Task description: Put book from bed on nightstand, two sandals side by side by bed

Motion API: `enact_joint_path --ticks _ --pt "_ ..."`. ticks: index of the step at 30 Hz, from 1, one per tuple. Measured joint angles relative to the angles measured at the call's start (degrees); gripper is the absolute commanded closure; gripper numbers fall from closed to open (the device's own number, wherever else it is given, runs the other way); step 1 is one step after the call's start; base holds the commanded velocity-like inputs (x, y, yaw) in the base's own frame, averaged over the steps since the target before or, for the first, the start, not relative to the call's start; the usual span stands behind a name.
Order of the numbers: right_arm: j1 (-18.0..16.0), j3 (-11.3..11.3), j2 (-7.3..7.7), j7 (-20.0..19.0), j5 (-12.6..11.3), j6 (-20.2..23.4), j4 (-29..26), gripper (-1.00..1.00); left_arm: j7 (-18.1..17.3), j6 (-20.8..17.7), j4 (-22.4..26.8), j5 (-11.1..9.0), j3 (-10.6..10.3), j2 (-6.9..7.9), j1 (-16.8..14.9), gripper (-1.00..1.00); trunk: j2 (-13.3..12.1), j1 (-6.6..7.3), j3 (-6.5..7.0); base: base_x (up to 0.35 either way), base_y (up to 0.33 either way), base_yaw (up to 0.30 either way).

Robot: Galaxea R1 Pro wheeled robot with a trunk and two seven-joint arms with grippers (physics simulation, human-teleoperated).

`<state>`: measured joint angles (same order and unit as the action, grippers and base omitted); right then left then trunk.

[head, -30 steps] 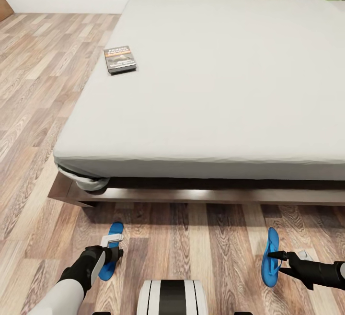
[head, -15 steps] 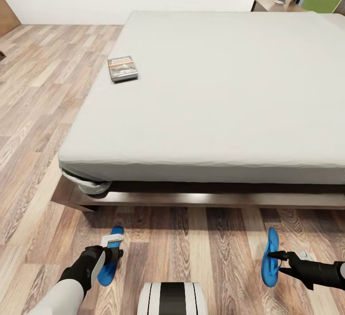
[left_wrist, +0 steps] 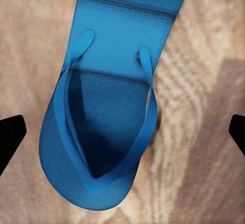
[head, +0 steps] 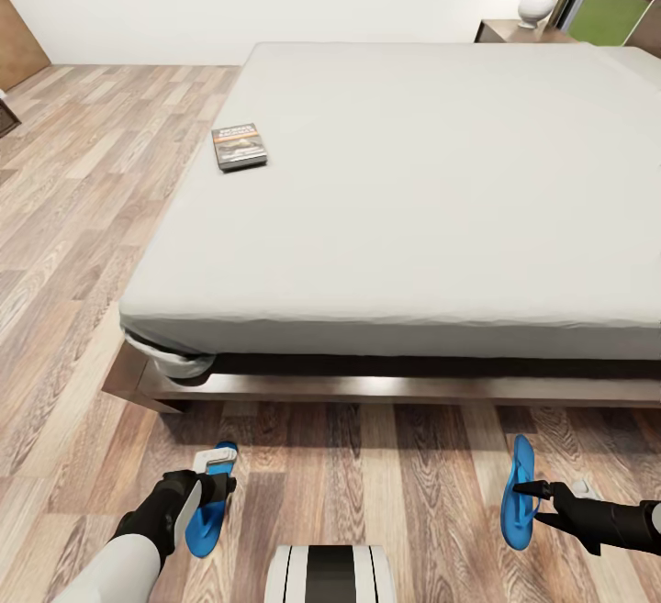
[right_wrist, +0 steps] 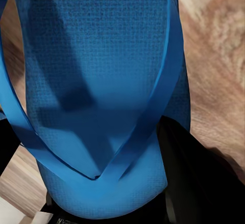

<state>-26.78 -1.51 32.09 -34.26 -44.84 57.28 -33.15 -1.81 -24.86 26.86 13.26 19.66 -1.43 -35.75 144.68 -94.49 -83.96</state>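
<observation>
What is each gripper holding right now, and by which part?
Right gripper: bright blue flat sandal, gripped at its edge, held on its side. Left gripper: open above the other blue sandal, holding nothing.

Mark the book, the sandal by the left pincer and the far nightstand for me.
book [head: 239, 145], head view, middle of its cover.
left sandal [left_wrist: 104, 132], left wrist view, footbed between the straps.
nightstand [head: 503, 31], head view, its glossy top.
</observation>
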Motion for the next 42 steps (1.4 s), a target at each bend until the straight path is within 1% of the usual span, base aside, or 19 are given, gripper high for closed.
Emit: enact_joint_path --ticks 7,11,13,14,15,16,17,18,19,20,23,28,31,32,35,37,38,40,42 --pt "0.01 0.00 0.00 0.03 0.01 -0.01 0.01 1.00 -0.26 0.00 0.17 -0.08 0.04 0.21 0.00 -1.00 0.00 0.00 0.00 0.000 0.000 0.000" --pt "0.02 0.00 0.00 0.01 0.03 -0.01 0.01 1.00 -2.37 -0.07 0.35 -0.29 0.12 2.27 0.00 -1.00 0.00 0.00 0.00 0.000 0.000 0.000" --pt "0.00 0.00 0.00 -0.01 -0.01 0.00 0.01 1.00 -10.04 -0.27 0.87 -0.37 0.14 4.33 0.00 -1.00 0.00 0.00 0.00 0.000 0.000 0.000" --pt "0.01 0.00 0.00 0.03 0.02 -0.01 0.01 1.00 -16.33 -0.60 1.66 -0.37 0.13 5.59 0.00 -1.00 0.00 0.00 0.00 0.000 0.000 0.000" --pt "0.00 0.00 0.00 0.05 0.12 -0.02 0.03 1.00 -27.48 -1.57 2.96 -0.35 0.09 7.84 -0.01 -1.00 0.00 0.00 0.00 0.000 0.000 0.000" --pt "0.00 0.03 0.00 0.03 0.08 0.00 0.06 1.00 -35.67 -2.11 3.60 -0.21 0.11 9.58 0.00 -1.00 0.00 0.00 0.00 0.000 0.000 0.000" --pt "0.00 0.04 -0.02 0.05 0.09 0.00 0.06 1.00 -39.68 -2.27 3.83 -0.15 0.12 10.40 0.01 -1.00 0.00 0.00 0.00 0.000 0.000 0.000" --pt "0.00 0.06 -0.04 0.05 0.10 -0.01 0.06 1.00 -46.58 -2.48 4.12 -0.13 0.11 11.73 0.01 -1.00 0.00 0.00 0.00 0.000 0.000 0.000" --pt "0.00 0.06 -0.05 0.07 0.11 0.00 0.07 1.00 -49.68 -2.56 4.22 -0.13 0.10 12.29 0.01 -1.00 0.00 0.00 0.00 0.000 0.000 0.000" --pt "0.00 0.07 -0.07 0.11 0.17 -0.02 0.08 1.00 -55.90 -2.67 4.42 -0.16 0.12 13.30 0.01 -1.00 0.00 0.00 0.00 0.000 0.000 0.000" --pt "-0.01 0.06 -0.08 0.20 0.35 -0.20 0.03 1.00 -60.66 -2.71 4.49 -0.23 0.14 14.00 0.02 -1.00 0.00 0.00 0.00 0.000 0.000 0.000" --pt "0.00 0.43 -0.09 0.83 1.79 -0.98 0.11 1.00 -62.99 -2.85 4.53 -0.41 0.34 14.32 0.02 -1.00 0.00 0.00 0.00 0.000 0.000 0.000" --pt "0.00 0.51 -0.09 1.01 6.94 -1.85 0.14 1.00 -63.23 -2.89 4.54 -0.43 0.43 14.36 0.02 -1.00 0.00 0.00 0.00 0.000 0.000 0.000" --pt "0.00 0.48 -0.09 1.02 10.95 -3.84 0.14 1.00 -63.27 -2.94 4.54 -0.44 0.42 14.34 0.03 -1.00 0.00 0.00 0.00 0.000 0.000 0.000" --pt "0.00 0.31 -0.11 0.97 20.02 -9.02 0.16 1.00 -63.27 -2.98 4.49 -0.44 0.41 14.33 0.03 -1.00 0.00 0.00 0.00 0.000 0.000 0.000" --pt "-0.01 0.30 -0.18 0.95 22.70 -9.87 -0.10 1.00 -63.27 -2.95 4.47 -0.48 0.41 14.32 0.02 -1.00 0.00 0.00 0.00 0.000 0.000 0.000" --pt "-0.01 0.42 -0.26 0.95 25.37 -10.40 -0.36 1.00 -63.29 -2.93 4.46 -0.50 0.41 14.28 0.02 -1.00 0.00 0.00 0.00 0.000 0.000 0.000" --pt "-0.01 0.48 -0.37 0.97 27.44 -11.27 -0.51 1.00 -63.30 -2.92 4.46 -0.51 0.41 14.26 0.02 -1.00 0.00 0.00 0.00 0.000 0.000 0.000" --pt "-0.02 0.44 -0.54 1.87 32.00 -17.24 -0.40 1.00 -63.25 -2.86 4.43 -0.52 0.36 14.21 0.02 -1.00 0.00 0.00 0.00 0.000 0.000 0.000"
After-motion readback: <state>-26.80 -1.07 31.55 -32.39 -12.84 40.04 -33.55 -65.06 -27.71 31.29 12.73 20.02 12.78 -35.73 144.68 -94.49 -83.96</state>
